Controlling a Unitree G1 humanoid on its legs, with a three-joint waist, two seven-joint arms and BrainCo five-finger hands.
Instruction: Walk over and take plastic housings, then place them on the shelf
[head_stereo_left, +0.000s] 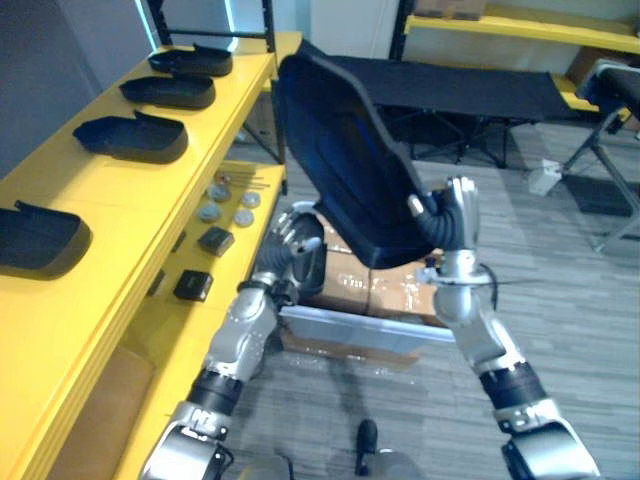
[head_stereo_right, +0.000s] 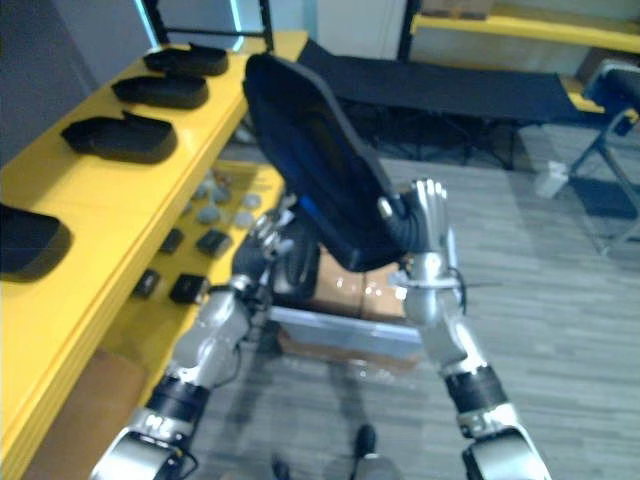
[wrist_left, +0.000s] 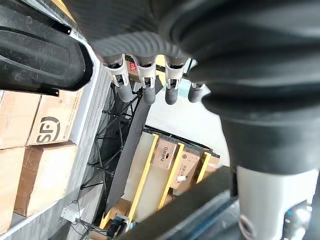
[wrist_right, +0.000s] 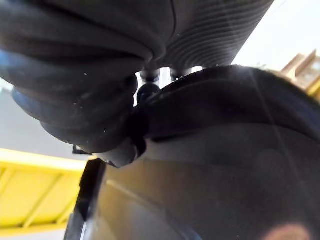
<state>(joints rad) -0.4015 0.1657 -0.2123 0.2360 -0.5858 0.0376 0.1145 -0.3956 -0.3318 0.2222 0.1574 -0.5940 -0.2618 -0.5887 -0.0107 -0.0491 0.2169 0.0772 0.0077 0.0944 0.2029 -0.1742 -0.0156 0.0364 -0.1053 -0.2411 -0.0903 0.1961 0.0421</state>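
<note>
While the right hand (head_stereo_left: 455, 215) grips the housing (head_stereo_left: 345, 150), printed cartons (wrist_left: 49, 129) lie below.

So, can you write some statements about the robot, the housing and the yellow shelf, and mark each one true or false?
1. The right hand grips a raised black housing by its edge. True.
2. The yellow shelf carries two housings on top. False: four housings lie there.
3. The raised housing rests on the shelf. False: it is in the air beside the shelf.
4. The left hand is below the raised housing. True.
5. The left hand's fingers are curled into a fist. False: they are nearly straight.
</note>
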